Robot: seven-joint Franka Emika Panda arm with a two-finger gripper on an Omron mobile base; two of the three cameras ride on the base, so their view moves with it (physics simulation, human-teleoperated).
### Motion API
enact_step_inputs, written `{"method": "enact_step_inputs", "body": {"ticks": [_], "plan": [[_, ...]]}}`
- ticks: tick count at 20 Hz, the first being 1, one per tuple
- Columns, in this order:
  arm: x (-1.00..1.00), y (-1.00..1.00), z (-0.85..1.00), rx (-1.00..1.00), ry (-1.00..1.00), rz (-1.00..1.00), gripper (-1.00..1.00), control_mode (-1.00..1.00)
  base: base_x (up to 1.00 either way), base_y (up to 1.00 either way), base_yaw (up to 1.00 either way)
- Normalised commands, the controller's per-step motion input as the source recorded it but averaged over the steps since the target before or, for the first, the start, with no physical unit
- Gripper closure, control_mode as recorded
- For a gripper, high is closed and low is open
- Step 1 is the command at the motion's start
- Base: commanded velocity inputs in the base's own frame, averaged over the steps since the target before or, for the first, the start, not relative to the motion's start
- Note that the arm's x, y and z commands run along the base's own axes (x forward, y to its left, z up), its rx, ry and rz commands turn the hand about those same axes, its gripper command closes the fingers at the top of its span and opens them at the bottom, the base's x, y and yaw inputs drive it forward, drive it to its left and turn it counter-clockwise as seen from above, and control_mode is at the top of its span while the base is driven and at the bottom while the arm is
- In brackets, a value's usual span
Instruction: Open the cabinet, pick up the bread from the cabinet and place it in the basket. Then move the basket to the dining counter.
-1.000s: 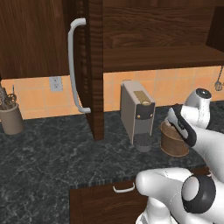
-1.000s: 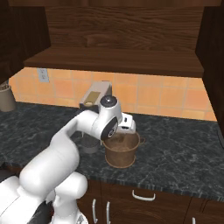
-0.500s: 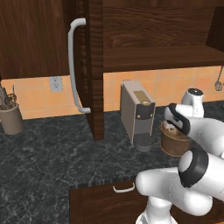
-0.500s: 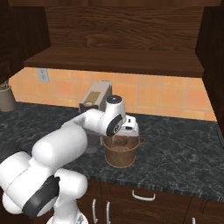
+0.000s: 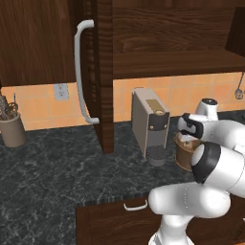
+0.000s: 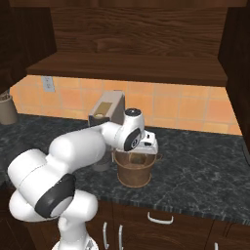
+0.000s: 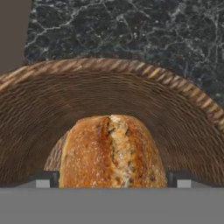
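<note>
Cabinet (image 5: 95, 72) door open at left, coffee machine (image 5: 150, 125) mid counter (image 5: 52, 172), basket (image 6: 135, 170) just beside it on right. Bread (image 7: 113, 152) lies inside basket, between wide-open gripper (image 7: 113, 180) tips, not squeezed. Best bet: lift straight up clear of rim, then grab rim for carry. Arm folded low, hand pointing down into basket.

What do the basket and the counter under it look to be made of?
Basket: woven wicker or cane, matte brown, judging by the fine ribbed weave and braided rim. Counter: polished dark stone, likely granite or marble, black with pale veining.
</note>
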Motion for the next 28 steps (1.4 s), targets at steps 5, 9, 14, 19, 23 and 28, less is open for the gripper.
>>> {"method": "enact_step_inputs", "body": {"ticks": [5,9,14,19,23,28], "plan": [[0.12,-0.01,-0.35,0.00,0.01,0.00,1.00,-1.00,0.00,0.00,0.00],[0.01,0.00,-0.17,0.00,0.00,0.00,1.00,-1.00,0.00,0.00,0.00],[-0.03,0.04,0.00,0.00,-0.01,0.00,-1.00,-1.00,0.00,0.00,0.00],[-0.13,0.00,0.17,-0.02,-0.02,0.00,-1.00,-1.00,0.00,0.00,0.00],[-0.07,0.00,0.27,0.00,0.00,0.00,-1.00,-1.00,0.00,0.00,0.00],[0.00,0.00,0.17,0.00,0.00,0.00,-1.00,-1.00,0.00,0.00,0.00]]}}
